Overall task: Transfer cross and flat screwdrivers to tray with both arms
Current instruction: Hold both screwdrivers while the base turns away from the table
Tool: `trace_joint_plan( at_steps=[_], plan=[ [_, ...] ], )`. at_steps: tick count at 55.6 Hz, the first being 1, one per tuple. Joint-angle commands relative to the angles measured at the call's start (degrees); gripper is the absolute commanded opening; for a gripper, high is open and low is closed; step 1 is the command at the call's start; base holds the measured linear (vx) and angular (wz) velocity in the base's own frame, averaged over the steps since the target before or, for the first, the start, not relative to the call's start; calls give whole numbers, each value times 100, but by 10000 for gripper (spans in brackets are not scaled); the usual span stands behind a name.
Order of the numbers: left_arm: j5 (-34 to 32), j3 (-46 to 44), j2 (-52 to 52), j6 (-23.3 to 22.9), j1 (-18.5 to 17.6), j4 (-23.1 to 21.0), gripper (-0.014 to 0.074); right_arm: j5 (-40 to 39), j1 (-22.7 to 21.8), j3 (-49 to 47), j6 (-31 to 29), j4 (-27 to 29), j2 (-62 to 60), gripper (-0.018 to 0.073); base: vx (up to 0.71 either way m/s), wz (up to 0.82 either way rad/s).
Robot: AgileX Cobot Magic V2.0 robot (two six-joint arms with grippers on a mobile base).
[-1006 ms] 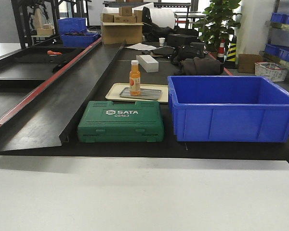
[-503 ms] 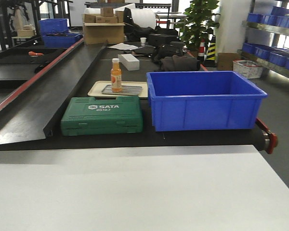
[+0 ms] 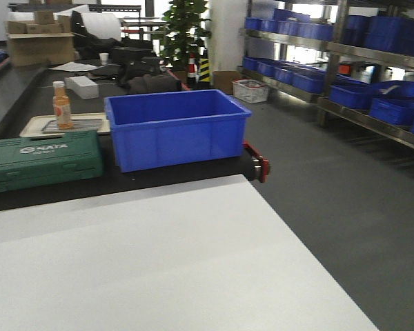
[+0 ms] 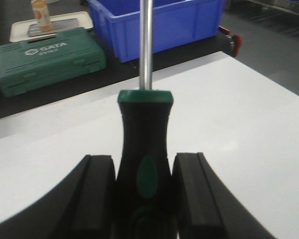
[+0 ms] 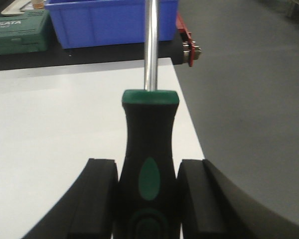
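Note:
In the left wrist view my left gripper is shut on a screwdriver with a black handle and green bands, its steel shaft running out of the top of the frame. My right gripper holds a like screwdriver the same way, above the white table's right edge. Both tips are out of view, so I cannot tell cross from flat. The grey metal tray lies inside a cream plastic tray on the black belt beyond the table, also seen as the tray. Neither gripper shows in the front view.
An orange bottle stands on the grey tray. A green SATA case lies in front of it, with a deep blue bin to its right. The white table ends at the right above grey floor; shelves of blue bins stand beyond.
The front view has swung to the right: case, bin and tray have slid leftward in the frame, and the shelves and floor on the right have come into view.

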Motion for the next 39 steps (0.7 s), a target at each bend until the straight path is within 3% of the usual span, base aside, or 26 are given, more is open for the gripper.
trace_joint_plan(
  at_steps=[1,39],
  plan=[
    [-533,-168,-30,-53,-19,-60,0,-515,-2,-176,-26,9,-30,0,-24,-61],
    [-524,-168,-30,-53,-19,-55,0,-516,-2,-176,-26,9,-50,0,-13,-76]
  ],
)
